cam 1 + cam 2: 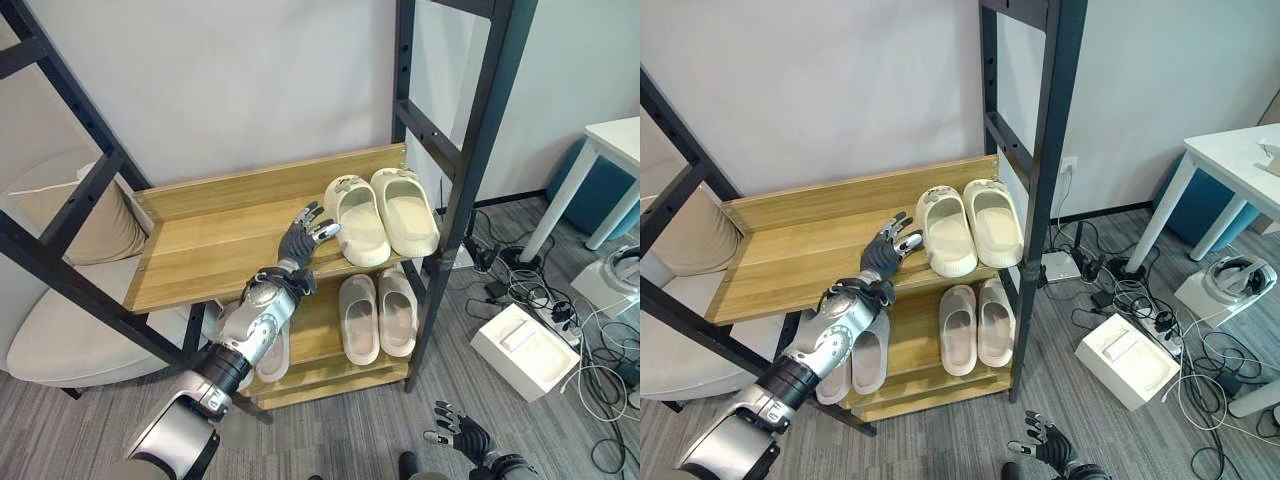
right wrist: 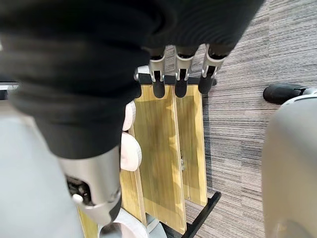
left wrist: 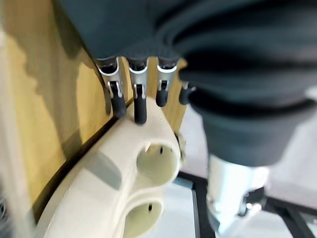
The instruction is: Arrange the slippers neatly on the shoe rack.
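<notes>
A pair of cream slippers [image 1: 358,220] [image 1: 405,208] lies side by side at the right end of the wooden upper shelf [image 1: 210,250]. My left hand [image 1: 302,240] hovers just above that shelf with straight fingers, its fingertips [image 3: 140,106] against the side of the nearer cream slipper [image 3: 124,183]. On the lower shelf [image 1: 320,375] a paler pair [image 1: 359,318] [image 1: 397,310] stands together, and another pale pair [image 1: 870,360] lies to its left, partly behind my arm. My right hand [image 1: 460,432] hangs low over the carpet with relaxed fingers [image 2: 181,74], holding nothing.
Black metal posts [image 1: 470,170] frame the rack. A cushioned beige seat [image 1: 60,330] stands to the left. On the carpet to the right are a white box [image 1: 525,350], tangled cables [image 1: 520,280] and a white table [image 1: 620,140].
</notes>
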